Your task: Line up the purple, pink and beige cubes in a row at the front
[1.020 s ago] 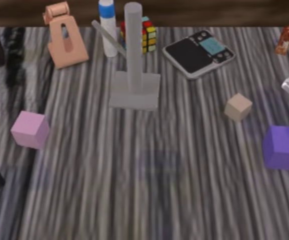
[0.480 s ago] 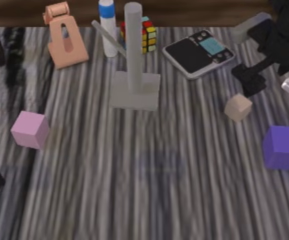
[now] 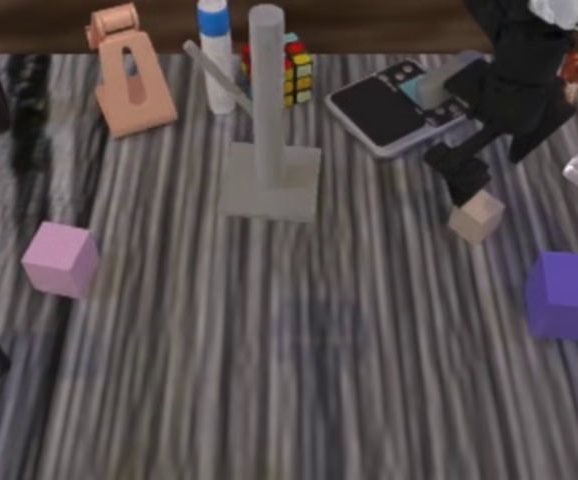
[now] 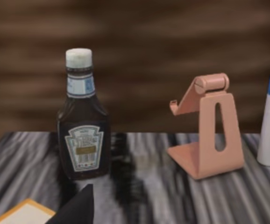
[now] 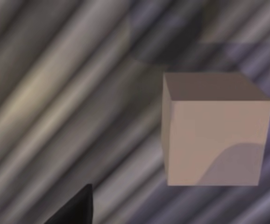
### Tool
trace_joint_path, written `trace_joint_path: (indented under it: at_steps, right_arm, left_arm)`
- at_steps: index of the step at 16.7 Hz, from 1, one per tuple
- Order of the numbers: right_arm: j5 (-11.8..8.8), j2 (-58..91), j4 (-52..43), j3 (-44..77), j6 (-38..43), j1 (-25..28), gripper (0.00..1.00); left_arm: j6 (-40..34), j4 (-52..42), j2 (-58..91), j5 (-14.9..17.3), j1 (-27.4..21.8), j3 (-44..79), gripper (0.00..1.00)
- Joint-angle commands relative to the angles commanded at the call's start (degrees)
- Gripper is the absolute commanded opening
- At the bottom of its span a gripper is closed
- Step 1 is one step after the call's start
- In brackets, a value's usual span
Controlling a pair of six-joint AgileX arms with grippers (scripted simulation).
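Beige cube (image 3: 476, 216) near the table's right edge looks light, rigid; right tool (image 3: 461, 183) overhead, its grip state unclear; take opposite flat sides.

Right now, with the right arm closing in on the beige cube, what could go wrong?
1. The right gripper sits just behind the beige cube, not over it; descending off-centre could nudge it aside.
2. The game console lies under the arm, so a low swing may clip it.
3. The purple cube sits near the table's right edge and could get pushed off.
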Motion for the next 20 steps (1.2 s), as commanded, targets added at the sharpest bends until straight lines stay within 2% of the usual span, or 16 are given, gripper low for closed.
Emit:
trace_joint_path:
  at_steps: [7,14,19,20]
  right_arm:
    - [0.00,0.15,1.06,-1.02,-0.04,-0.20,1.00]
    - [0.05,4.06,15.48,-11.09,0.10,0.04,1.00]
    - [0.06,4.61,16.79,-12.19,0.11,0.06,1.00]
    - [0.06,4.61,16.79,-12.19,0.11,0.06,0.92]
  left_arm:
    - [0.00,0.00,0.00,0.00,0.00,0.00,1.00]
    - [0.00,0.00,0.00,0.00,0.00,0.00,1.00]
    - [0.00,0.00,0.00,0.00,0.00,0.00,1.00]
    - [0.00,0.00,0.00,0.00,0.00,0.00,1.00]
